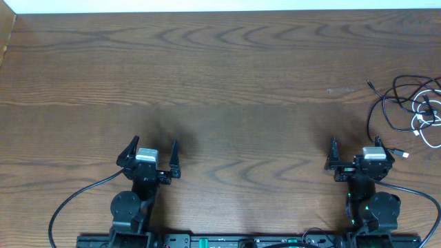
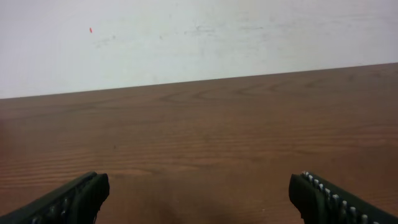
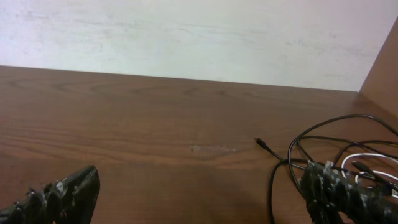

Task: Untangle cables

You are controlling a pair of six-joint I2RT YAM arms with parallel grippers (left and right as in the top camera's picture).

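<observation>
A black cable [image 1: 386, 105] and a white cable [image 1: 425, 122] lie looped together on the wooden table at the far right edge. The black one's plug end [image 1: 370, 85] points toward the back. In the right wrist view the black cable [image 3: 292, 155] and the white cable [image 3: 367, 158] lie ahead and to the right. My right gripper [image 1: 358, 155] is open and empty, near the front edge, just in front and left of the tangle. My left gripper [image 1: 151, 153] is open and empty at the front left, far from the cables.
A white plug end [image 1: 402, 153] lies beside the right gripper's wrist. The wooden table [image 1: 220, 89] spreads from the left to the cables. A pale wall [image 2: 186, 37] stands behind the table's far edge. A wood side panel [image 3: 382, 68] rises at the right.
</observation>
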